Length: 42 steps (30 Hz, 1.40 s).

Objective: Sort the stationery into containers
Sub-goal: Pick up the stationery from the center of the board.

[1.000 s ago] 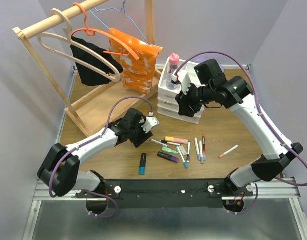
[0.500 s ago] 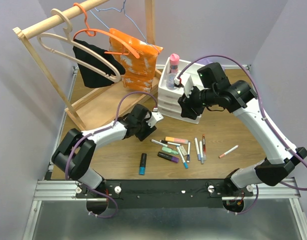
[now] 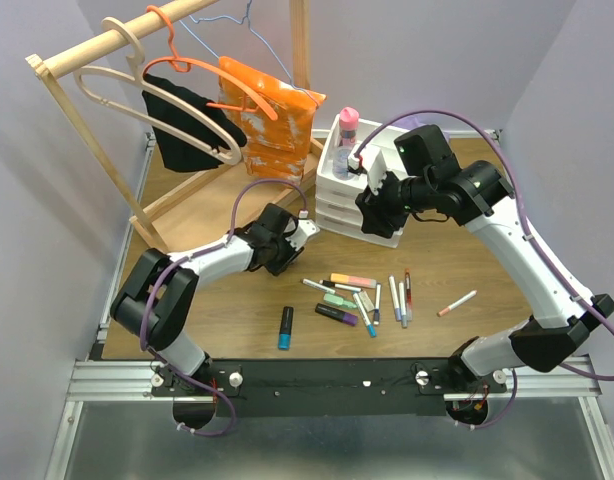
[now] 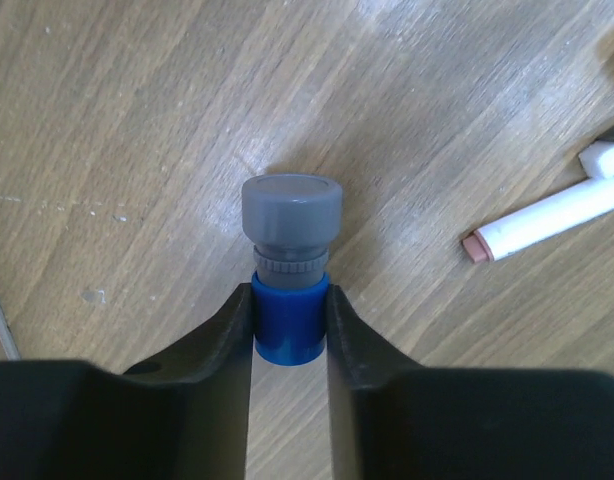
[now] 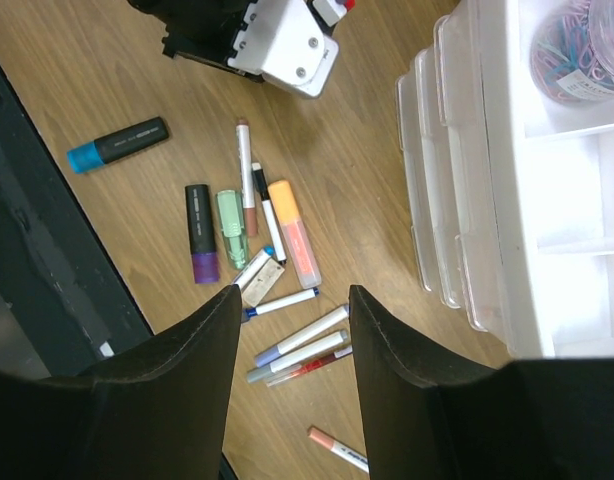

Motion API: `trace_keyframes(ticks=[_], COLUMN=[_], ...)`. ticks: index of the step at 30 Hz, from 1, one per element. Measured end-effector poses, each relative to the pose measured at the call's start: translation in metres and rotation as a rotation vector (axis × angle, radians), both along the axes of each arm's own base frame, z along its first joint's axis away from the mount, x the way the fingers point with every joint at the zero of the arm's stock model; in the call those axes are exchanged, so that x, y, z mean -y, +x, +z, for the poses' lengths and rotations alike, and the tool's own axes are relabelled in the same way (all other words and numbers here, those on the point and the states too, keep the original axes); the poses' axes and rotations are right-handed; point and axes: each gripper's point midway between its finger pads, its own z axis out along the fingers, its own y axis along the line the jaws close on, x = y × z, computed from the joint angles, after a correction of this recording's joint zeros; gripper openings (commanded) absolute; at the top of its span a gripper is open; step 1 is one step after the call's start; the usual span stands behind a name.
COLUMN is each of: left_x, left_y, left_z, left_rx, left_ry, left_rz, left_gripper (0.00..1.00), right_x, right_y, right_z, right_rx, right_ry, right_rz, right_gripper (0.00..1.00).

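**Both arms at the table.** My left tool is clenched on the bottle. My fingers press its blue part from both sides, and its grey end points away. The table lies behind it; I cannot tell whether the bottle rests there. A white pen lies near, to the right. My right tool is released, nothing between its jaws, hanging just beside the organiser with its open tray. The other pens and highlighters lie loose between my arms. A dark highlighter and a single pen lie apart. The rack with an orange bag stands left of the organiser.
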Motion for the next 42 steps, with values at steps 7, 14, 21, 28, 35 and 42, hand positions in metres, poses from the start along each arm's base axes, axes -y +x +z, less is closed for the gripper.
trace_keyframes(ticks=[7, 14, 21, 28, 35, 42], left_x=[0.008, 0.044, 0.066, 0.084, 0.100, 0.108], left_y=[-0.024, -0.067, -0.095, -0.083, -0.064, -0.056], left_z=[0.022, 0.105, 0.154, 0.199, 0.239, 0.245], left_rx=[-0.142, -0.276, -0.431, -0.426, -0.383, -0.416], left_ry=[-0.121, -0.369, -0.542, -0.623, -0.683, -0.717], left_rz=[-0.108, -0.351, -0.432, -0.431, -0.396, -0.345], left_gripper=[0.17, 0.10, 0.09, 0.07, 0.07, 0.07], right_x=[0.000, 0.013, 0.013, 0.019, 0.004, -0.018], right_y=[-0.001, -0.017, -0.027, -0.015, -0.001, -0.003], right_z=[-0.001, 0.002, 0.036, 0.029, 0.024, 0.024], right_rx=[0.024, 0.164, 0.481, 0.832, 1.025, 1.135], right_ry=[-0.005, 0.024, 0.078, -0.118, -0.279, -0.337], right_rz=[0.041, 0.116, 0.244, 0.422, 0.528, 0.621], right_gripper=[0.55, 0.55, 0.57, 0.61, 0.61, 0.61])
